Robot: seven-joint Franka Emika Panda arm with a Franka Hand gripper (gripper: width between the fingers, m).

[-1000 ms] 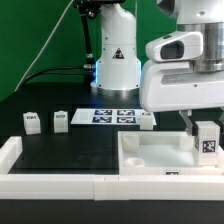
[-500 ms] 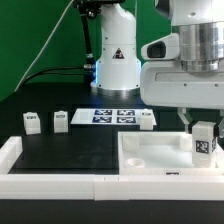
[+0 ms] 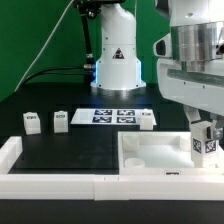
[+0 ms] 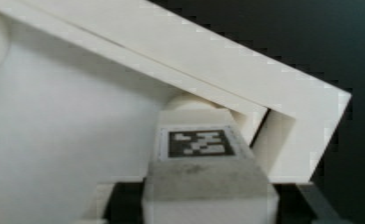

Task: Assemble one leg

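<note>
While clamping the small white plastic tagged leg block (image 3: 205, 141), the claw (image 3: 203, 128) is holding it at the 3 o'clock corner of the large white raised-rim tray piece (image 3: 140, 160) on the black worktop (image 3: 70, 150). Judged step: seating the leg. Next move is likely calling for straight-down alignment into that corner socket.

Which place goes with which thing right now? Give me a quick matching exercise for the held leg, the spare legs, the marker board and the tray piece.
Things:
1. held leg
2. three loose legs
3. marker board
4. large white tray piece

Places:
A. flat on the black table in front of the robot base
B. between the fingers of the gripper, at the tray's corner on the exterior view's right
C. standing apart on the black table
D. nearest the camera, rim raised

Pairs: 1-B, 2-C, 3-A, 4-D
</note>
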